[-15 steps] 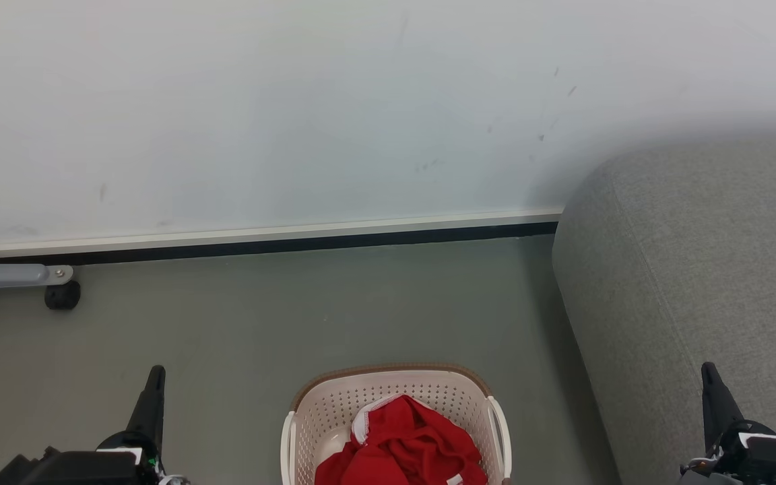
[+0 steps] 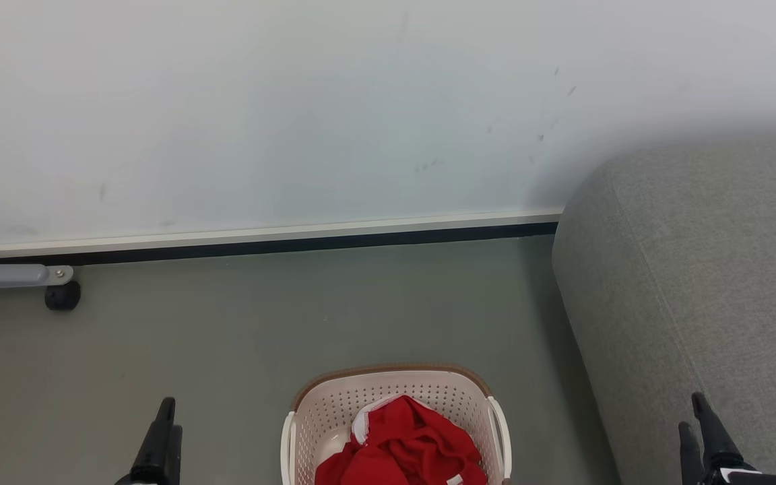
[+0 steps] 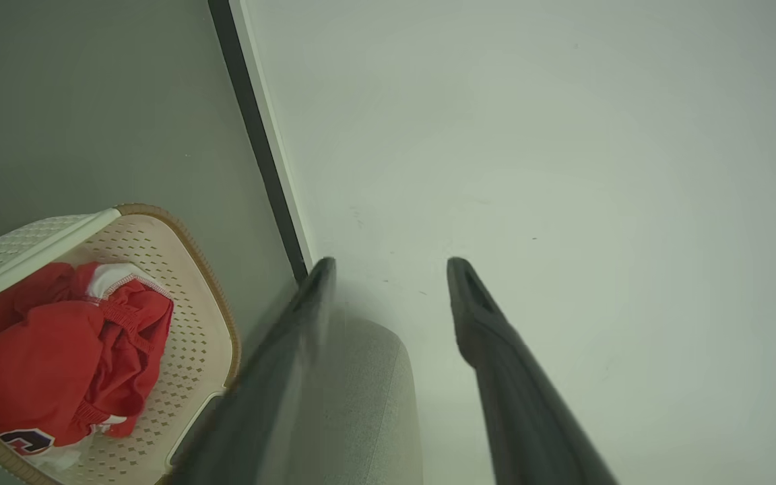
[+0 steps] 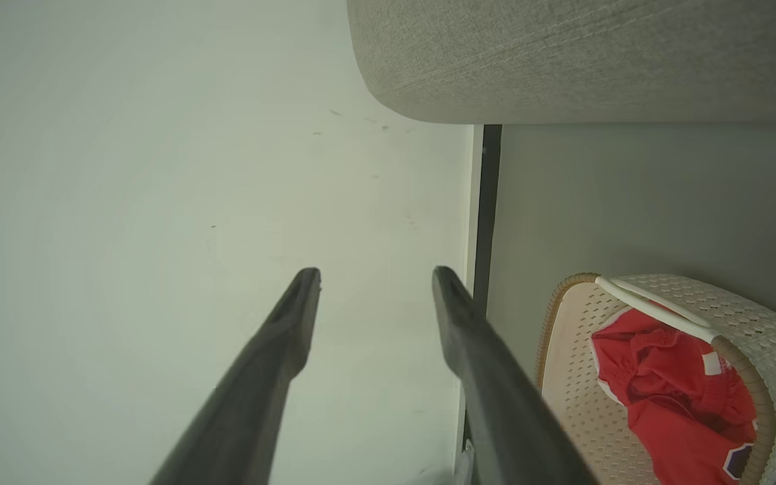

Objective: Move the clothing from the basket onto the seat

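The cream basket (image 2: 314, 404) with its brown rim stands on the floor at the bottom centre of the head view. Crumpled red clothing (image 2: 401, 444) with white trim lies inside it. The light-grey seat (image 2: 698, 269) rises to the basket's right. My left gripper (image 2: 171, 414) hangs left of the basket, open and empty. My right gripper (image 2: 691, 411) is in front of the seat's edge, also open and empty. In the left wrist view, the left gripper (image 3: 391, 263) points at the wall, beside basket (image 3: 209, 296), clothing (image 3: 58, 350) and seat (image 3: 361, 404). The right gripper (image 4: 374, 271) faces the wall, near basket (image 4: 698, 296), clothing (image 4: 671, 377) and seat (image 4: 563, 54).
A white wall with a pale baseboard (image 2: 260, 236) over a dark strip runs across the back. A grey furniture leg with a black caster (image 2: 61, 295) stands at the far left. Grey-green floor (image 2: 294, 310) lies between the wall and the basket.
Both grippers have dropped toward the bottom edge of the head view, so their wrist bodies have slid out of the picture. The basket, clothing and seat are unmoved.
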Controlling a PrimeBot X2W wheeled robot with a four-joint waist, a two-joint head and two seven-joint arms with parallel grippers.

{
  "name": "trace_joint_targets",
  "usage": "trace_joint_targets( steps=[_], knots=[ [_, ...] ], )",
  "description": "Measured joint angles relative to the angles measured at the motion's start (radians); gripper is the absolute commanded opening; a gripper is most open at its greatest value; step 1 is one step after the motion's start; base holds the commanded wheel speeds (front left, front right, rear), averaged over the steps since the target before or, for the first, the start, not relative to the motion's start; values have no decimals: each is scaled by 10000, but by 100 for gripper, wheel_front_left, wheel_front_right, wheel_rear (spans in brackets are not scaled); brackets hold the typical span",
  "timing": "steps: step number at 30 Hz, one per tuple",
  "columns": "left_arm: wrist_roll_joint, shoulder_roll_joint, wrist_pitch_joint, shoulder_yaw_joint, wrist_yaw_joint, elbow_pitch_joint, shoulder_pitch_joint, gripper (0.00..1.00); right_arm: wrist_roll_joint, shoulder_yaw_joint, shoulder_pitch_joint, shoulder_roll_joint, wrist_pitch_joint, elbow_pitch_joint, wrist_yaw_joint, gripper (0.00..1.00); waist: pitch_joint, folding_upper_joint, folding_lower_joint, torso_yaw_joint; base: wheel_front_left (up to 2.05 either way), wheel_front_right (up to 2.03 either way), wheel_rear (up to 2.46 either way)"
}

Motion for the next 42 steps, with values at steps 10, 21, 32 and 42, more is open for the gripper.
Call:
trace_joint_targets(
  steps=[10,21,32,42],
  knots=[
    [190,2,-303,-261,2,-209,19,100,-98,272,-3,-6,-303,-84,-19,100,-27,0,0,6,0,0,0],
    [1358,10,-744,-477,270,-662,28,100,-1045,525,1,-13,-713,-364,-305,100,-53,0,0,20,0,0,0],
    [3595,58,-1101,-888,627,-1114,36,100,-3043,970,83,-23,-1110,-777,-744,100,-72,0,0,36,0,0,0],
    [5860,343,-1534,-1381,905,-1578,63,100,-5147,1578,87,-159,-1503,-1143,-1012,100,-85,0,0,64,0,0,0]
  ],
)
